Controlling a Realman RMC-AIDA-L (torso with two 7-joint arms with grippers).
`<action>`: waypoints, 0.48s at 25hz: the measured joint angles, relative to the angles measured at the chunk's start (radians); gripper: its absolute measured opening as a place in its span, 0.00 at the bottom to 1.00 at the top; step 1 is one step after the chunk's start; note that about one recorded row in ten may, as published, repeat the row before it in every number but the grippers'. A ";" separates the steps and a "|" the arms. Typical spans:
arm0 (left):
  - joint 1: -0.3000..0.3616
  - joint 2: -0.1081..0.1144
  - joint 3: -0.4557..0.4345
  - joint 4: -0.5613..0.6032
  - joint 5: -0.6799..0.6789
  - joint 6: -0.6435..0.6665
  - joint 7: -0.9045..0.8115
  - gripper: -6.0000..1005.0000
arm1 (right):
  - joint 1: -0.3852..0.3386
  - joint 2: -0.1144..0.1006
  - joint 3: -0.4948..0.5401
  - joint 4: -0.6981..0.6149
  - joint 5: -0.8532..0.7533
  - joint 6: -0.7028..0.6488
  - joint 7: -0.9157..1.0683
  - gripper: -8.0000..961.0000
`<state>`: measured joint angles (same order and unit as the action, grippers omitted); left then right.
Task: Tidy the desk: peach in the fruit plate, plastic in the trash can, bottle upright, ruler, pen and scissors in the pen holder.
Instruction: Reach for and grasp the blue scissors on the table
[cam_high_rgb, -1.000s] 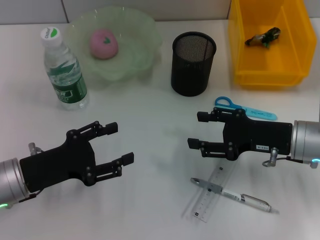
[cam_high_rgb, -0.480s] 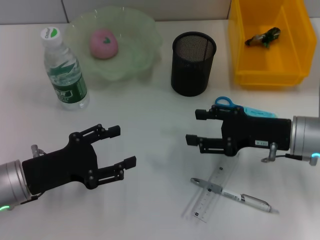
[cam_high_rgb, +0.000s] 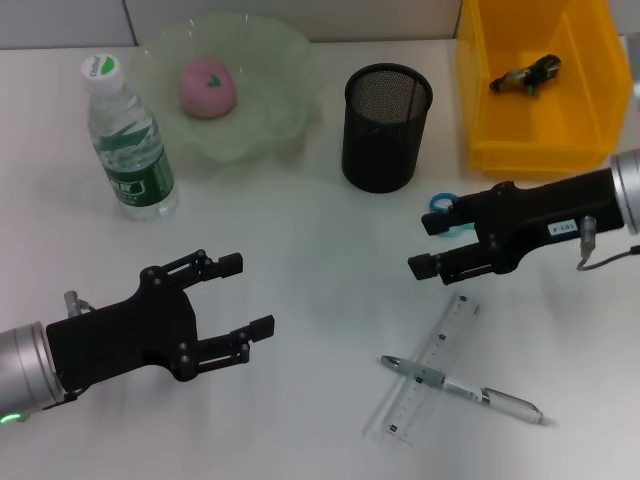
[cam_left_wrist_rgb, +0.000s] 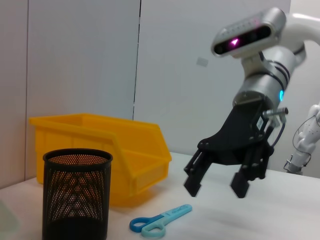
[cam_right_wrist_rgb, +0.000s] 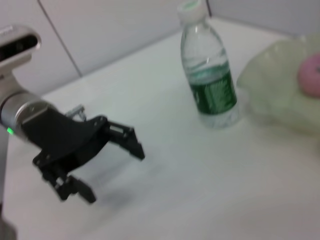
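- While the right gripper (cam_high_rgb: 432, 245) hangs with its fingers spread wide and empty, you will find the scissors (cam_high_rgb: 443, 212) directly beneath it, flat on the table (cam_high_rgb: 300, 240), mostly hidden in the head view.
- You can confirm from the left wrist view that the scissors (cam_left_wrist_rgb: 160, 222) lie apart from the fingertips, below them.
- Beyond this gripper stands the pen holder (cam_high_rgb: 387, 127), upright; the yellow bin (cam_high_rgb: 540, 85) with the plastic (cam_high_rgb: 525, 74) sits alongside it.
- Nearer the robot than this gripper, the pen (cam_high_rgb: 462, 390) lies across the ruler (cam_high_rgb: 430, 368).
- Your left gripper (cam_high_rgb: 236, 296) is also wide open, holding nothing.
- Ahead of it stands the bottle (cam_high_rgb: 127, 140), upright, next to the fruit plate (cam_high_rgb: 280, 100) holding the peach (cam_high_rgb: 208, 87).
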<state>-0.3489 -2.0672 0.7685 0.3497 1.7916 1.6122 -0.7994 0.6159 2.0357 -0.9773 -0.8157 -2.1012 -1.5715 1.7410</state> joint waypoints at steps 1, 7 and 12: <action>0.000 0.000 0.000 0.000 0.000 0.000 0.000 0.80 | 0.021 -0.006 0.000 -0.005 -0.029 -0.020 0.028 0.77; -0.001 -0.001 0.000 -0.001 0.000 -0.003 0.000 0.80 | 0.133 -0.013 -0.010 -0.054 -0.237 -0.074 0.164 0.77; -0.001 -0.001 0.000 -0.002 0.000 -0.004 0.000 0.80 | 0.209 0.004 -0.084 -0.108 -0.398 -0.100 0.238 0.77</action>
<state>-0.3497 -2.0678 0.7685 0.3482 1.7915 1.6081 -0.7991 0.8249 2.0397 -1.0610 -0.9238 -2.4988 -1.6710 1.9791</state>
